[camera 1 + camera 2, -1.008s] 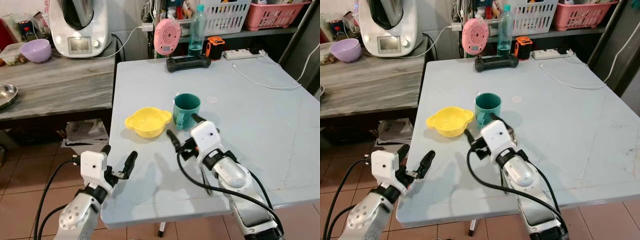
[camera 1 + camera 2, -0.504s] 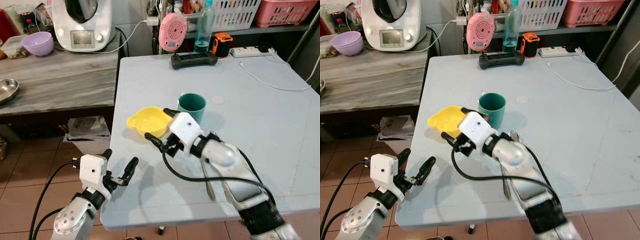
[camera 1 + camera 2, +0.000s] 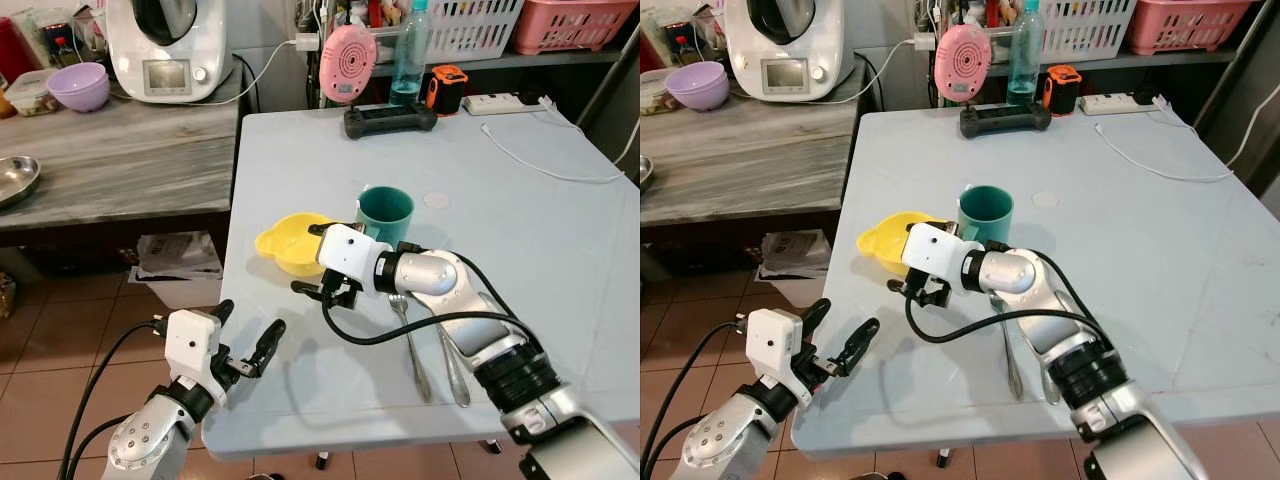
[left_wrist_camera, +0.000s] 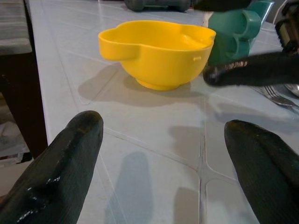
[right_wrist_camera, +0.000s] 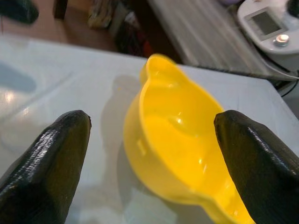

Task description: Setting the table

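Observation:
A yellow bowl (image 3: 284, 244) with two ear handles sits on the pale blue table (image 3: 520, 230), left of a teal cup (image 3: 385, 212). My right gripper (image 3: 309, 260) is open and level with the bowl's near right side, one finger above its rim and one in front of it; in the right wrist view the bowl (image 5: 182, 158) lies between the fingers (image 5: 44, 168). A fork (image 3: 408, 338) and a spoon (image 3: 452, 358) lie side by side right of the bowl, under my right arm. My left gripper (image 3: 247, 330) is open at the table's near left corner, facing the bowl (image 4: 156, 51).
A black game controller (image 3: 390, 120), a pink round device (image 3: 347, 65), a water bottle (image 3: 407, 50) and a white cable (image 3: 540, 160) are at the table's far side. To the left stands a wooden counter (image 3: 120, 160) with a kitchen machine (image 3: 165, 45), a purple bowl (image 3: 78, 88) and a steel dish (image 3: 18, 180).
My right gripper has swung left from the cup's front to the yellow bowl. The fork and spoon now show on the table beneath the arm. The left gripper has barely moved.

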`<state>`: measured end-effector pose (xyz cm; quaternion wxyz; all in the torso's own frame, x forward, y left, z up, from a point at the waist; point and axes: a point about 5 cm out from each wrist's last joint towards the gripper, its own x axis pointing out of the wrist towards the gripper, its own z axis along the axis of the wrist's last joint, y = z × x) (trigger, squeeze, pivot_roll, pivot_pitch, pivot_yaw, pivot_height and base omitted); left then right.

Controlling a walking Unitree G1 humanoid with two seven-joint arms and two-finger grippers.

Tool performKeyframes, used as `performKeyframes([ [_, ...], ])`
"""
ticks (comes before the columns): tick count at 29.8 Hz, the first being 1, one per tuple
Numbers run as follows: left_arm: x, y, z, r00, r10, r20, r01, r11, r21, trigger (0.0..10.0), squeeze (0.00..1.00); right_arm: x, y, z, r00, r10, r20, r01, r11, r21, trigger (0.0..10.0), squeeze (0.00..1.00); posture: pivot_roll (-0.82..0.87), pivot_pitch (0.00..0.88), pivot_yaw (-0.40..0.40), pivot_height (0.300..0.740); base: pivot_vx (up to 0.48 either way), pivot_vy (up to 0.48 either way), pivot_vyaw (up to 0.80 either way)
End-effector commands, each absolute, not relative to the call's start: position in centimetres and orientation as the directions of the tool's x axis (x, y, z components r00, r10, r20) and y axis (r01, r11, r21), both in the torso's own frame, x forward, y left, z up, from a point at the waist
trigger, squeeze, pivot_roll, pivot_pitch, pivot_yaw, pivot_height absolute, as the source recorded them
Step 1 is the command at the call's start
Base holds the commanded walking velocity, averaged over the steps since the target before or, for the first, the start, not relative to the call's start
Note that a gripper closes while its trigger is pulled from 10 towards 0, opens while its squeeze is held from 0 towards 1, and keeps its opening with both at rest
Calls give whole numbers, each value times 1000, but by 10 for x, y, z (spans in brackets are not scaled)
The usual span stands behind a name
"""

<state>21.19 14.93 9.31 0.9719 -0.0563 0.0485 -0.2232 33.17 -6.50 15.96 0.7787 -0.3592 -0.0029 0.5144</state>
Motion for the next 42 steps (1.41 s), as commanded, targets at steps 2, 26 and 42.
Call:
performKeyframes([
  [2,210,148,92,884,-461,-78,449,883,-135,10000,0,334,-61,159,422,807,-413,-805,125,-579,10000,0,-86,90,57,740,0,0,0],
  [26,206,140,99,849,-523,-78,515,851,-103,10000,0,349,-55,143,428,764,-482,-734,-18,-679,0,0,-81,91,62,740,0,0,0],
  [42,209,141,92,849,-520,-96,511,853,-106,10000,0,354,-60,135,457,742,-490,-702,-37,-711,0,0,-75,82,58,740,0,0,0],
])
